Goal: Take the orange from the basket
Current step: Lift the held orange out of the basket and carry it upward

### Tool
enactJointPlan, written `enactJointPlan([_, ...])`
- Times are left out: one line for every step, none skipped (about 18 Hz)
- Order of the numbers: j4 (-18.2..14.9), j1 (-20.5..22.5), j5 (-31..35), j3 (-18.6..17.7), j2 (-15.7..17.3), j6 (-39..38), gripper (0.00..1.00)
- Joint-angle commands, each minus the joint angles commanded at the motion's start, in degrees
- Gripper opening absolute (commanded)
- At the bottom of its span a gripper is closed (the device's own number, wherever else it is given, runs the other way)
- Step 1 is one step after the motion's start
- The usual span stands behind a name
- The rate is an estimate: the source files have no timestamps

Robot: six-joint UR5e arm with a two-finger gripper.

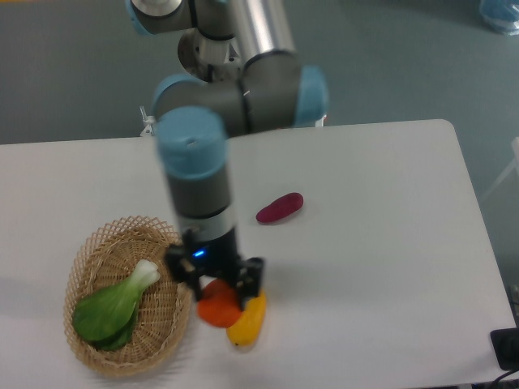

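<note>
The orange, a small round orange-red fruit, hangs outside the basket, just right of its rim and over the table. My gripper points down and is shut on the orange, whose top is hidden by the fingers. The woven tan basket sits at the lower left, with only a leafy green vegetable lying in it. The orange overlaps the upper end of the yellow fruit in view.
A purple oblong vegetable lies on the white table right of the arm. The elongated yellow fruit lies directly under and right of the gripper. The table's front edge runs close below the basket.
</note>
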Motion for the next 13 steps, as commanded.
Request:
enactJointPlan([-2.2,2.2,-0.4,0.0,0.4,3.5,0.49])
enactJointPlan([-3.7,4.1,-0.5,0.0,0.6,6.3,0.49])
enactJointPlan([-5.1,5.6,-0.5,-0.1,0.7,9.8,0.49])
enactJointPlan([-6.2,6.9,-0.4,-0.1,0.7,12.6,0.49])
enactJointPlan([-6.4,7.7,-0.4,-0.1,0.7,13.6,0.49])
enactJointPlan([-6.4,8.4,-0.4,-0.1,0.7,14.9,0.49])
enactJointPlan([-6.5,9.1,-0.4,0.0,0.7,15.8,0.49])
enactJointPlan([-6.4,9.5,-0.4,0.0,0.7,16.6,0.49])
enactJointPlan([-6.4,9.9,-0.4,0.0,0.6,17.1,0.49])
enactJointPlan([-6.4,10.3,-0.5,0.0,0.7,17.3,0.49])
enactJointPlan([-6.4,10.4,-0.5,0.0,0.7,17.5,0.49])
enactJointPlan([-6.5,10.6,-0.5,-0.2,0.7,17.6,0.49])
enactJointPlan([-6.5,10.6,-0.5,-0.2,0.7,17.6,0.49])
